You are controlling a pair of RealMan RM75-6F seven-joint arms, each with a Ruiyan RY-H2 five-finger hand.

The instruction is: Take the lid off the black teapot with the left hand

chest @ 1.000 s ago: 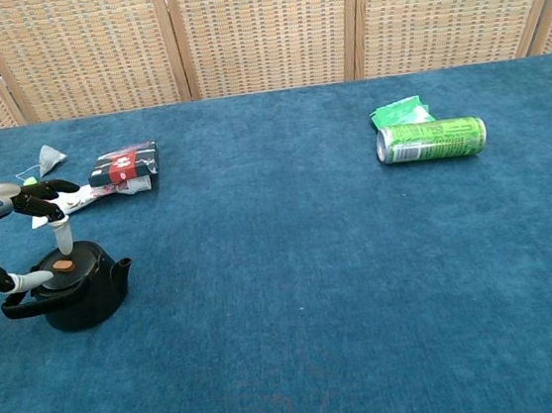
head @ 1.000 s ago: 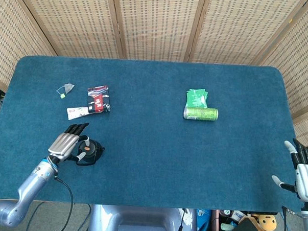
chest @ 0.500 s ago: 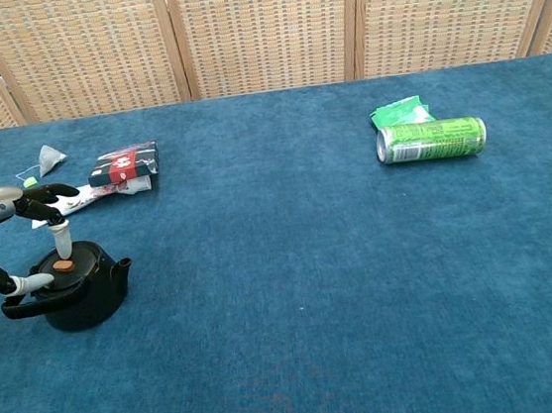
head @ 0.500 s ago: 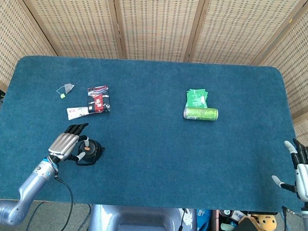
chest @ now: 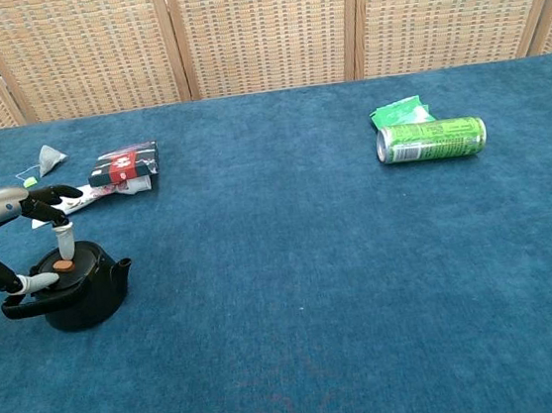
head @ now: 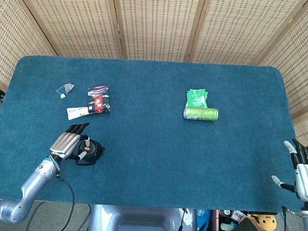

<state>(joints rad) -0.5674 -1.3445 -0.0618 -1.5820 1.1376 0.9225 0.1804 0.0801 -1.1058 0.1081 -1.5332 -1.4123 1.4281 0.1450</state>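
Observation:
The black teapot (chest: 91, 292) stands near the table's front left edge, its lid (chest: 79, 259) on and topped by a small orange knob (chest: 62, 266). My left hand (chest: 19, 209) hovers over it. A fingertip (chest: 61, 234) hangs just above the lid behind the knob, and the thumb tip (chest: 37, 281) lies at the lid's left rim; they stand apart and hold nothing. From the head view the left hand (head: 67, 142) covers the teapot's (head: 90, 152) left side. My right hand (head: 303, 176) rests off the front right corner, fingers spread and empty.
A green can (chest: 431, 139) lies on its side at the right rear with a green packet (chest: 400, 112) behind it. A red-black packet (chest: 124, 165), a white sachet (head: 77, 111) and a tea bag (chest: 49, 157) lie behind the teapot.
My left hand has sunk a little toward the lid, bringing the fingertip closer to the knob. The teapot, lid and right hand have not moved.

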